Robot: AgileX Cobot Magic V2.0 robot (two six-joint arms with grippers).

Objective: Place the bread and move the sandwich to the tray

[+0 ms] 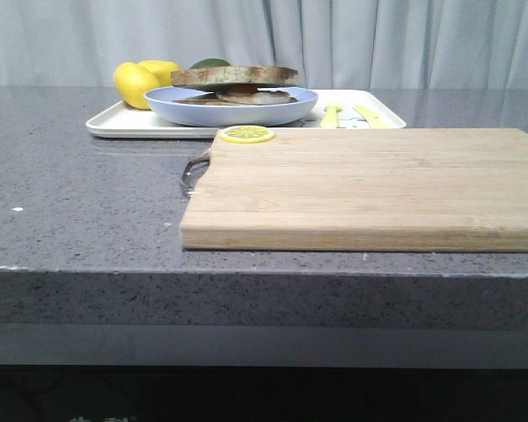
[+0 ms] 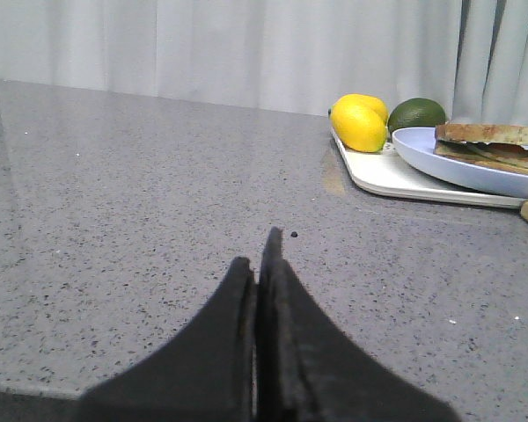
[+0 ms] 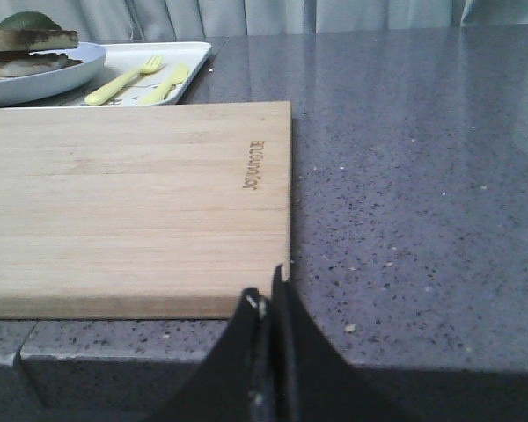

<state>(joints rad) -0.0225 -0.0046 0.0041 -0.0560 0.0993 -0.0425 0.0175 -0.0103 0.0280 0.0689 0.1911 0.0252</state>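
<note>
From the front we see the tray [image 1: 114, 125] at the back of the gray tabletop [image 1: 79, 202]. The blue plate [image 1: 167, 107] sits on it and holds the sandwich [image 1: 236, 83], with a bread slice [image 1: 233, 76] on top. Two lemons [image 1: 136, 83] and a green fruit [image 1: 209, 63] are behind the plate. A lemon slice [image 1: 247, 134] lies on the back left corner of the board [image 1: 370, 189]. No arm shows from the front.

The left wrist view shows the left end effector [image 2: 262, 264] pressed together, holding nothing, over bare tabletop. The right wrist view shows the right end effector [image 3: 268, 299] pressed together too, at the board's near corner. This view shows the yellow fork [image 3: 123, 79] clearly on the tray.
</note>
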